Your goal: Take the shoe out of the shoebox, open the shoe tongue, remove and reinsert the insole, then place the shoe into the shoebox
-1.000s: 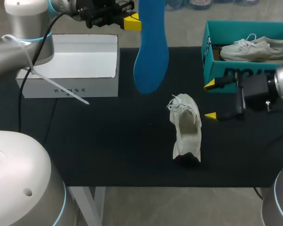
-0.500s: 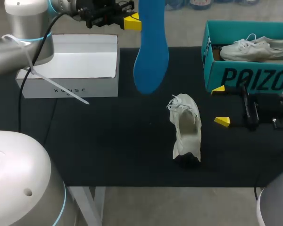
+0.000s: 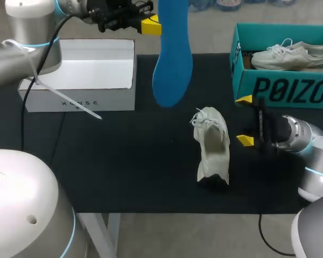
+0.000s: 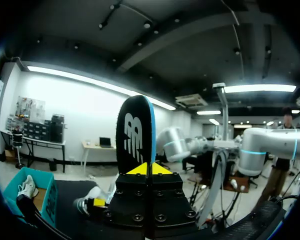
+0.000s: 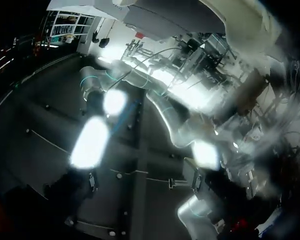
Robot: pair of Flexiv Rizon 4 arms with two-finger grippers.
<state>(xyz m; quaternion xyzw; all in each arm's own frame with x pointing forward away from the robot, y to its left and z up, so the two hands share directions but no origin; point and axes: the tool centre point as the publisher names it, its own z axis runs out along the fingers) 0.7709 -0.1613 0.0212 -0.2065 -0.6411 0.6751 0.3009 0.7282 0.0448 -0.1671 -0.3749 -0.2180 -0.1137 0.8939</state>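
Insole (image 3: 172,59): blue, light, floppy; our left gripper (image 3: 153,25) clamps its edge, above the table (image 3: 124,161).
Shoe (image 3: 212,145): white, soft, likely tippy; our right gripper (image 3: 245,120) gapes beside it. We'd grasp the collar.

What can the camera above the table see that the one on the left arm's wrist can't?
Only the head view shows the white shoebox and the blue face of the insole. Only the left wrist view shows the insole's dark printed face, pinched between the yellow tips of the left gripper. Both show the insole held up in the air and the teal box with a second shoe inside.
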